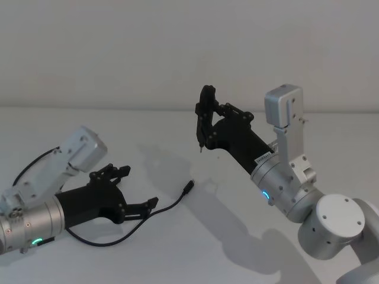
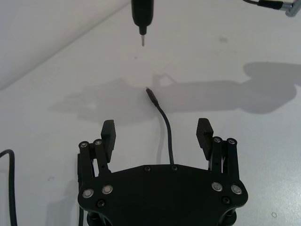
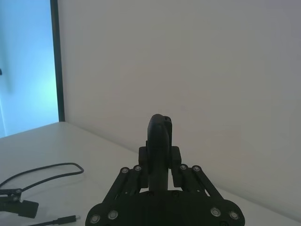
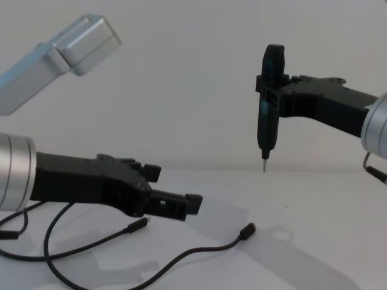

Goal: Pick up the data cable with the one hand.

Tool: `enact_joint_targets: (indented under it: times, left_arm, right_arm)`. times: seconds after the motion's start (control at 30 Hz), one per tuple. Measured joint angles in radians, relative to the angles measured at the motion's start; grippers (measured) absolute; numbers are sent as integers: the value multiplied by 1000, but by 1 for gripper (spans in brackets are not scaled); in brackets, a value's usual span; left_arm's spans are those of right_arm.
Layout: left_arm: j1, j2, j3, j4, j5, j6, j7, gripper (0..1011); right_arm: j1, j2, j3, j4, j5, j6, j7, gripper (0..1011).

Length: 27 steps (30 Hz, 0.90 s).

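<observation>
On the white table [image 1: 148, 127] the data cable [image 1: 188, 188] is found ungrasped beneath the spread fingers of the left gripper [image 1: 139, 185], closing and lifting remaining, while a pen-like tool [image 1: 202, 139] is clamped by the raised right gripper [image 1: 207, 109].

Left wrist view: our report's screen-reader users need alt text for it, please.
The open left gripper faces a white table, with the thin black data cable running out between its two fingers, plug lying ahead. Beyond it, the pen-like tool in the right gripper hangs tip down.
</observation>
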State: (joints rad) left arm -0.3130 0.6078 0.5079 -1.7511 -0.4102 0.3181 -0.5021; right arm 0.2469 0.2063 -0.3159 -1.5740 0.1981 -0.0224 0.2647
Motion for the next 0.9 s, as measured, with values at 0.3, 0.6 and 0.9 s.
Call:
enact_joint_targets:
  times: [0.3, 0.6, 0.9]
  left_arm:
    - [-23, -1, 31, 24, 29, 31, -4, 1001]
    - [-52, -20, 63, 62, 52, 43, -25, 1001]
    - [-84, -45, 95, 103, 61, 47, -54, 1001]
  right_arm:
    - [15, -9, -2, 37, 10, -15, 14, 274]
    - [25, -14, -2, 68, 21, -25, 22, 275]
    - [29, -16, 1, 81, 32, -30, 28, 274]
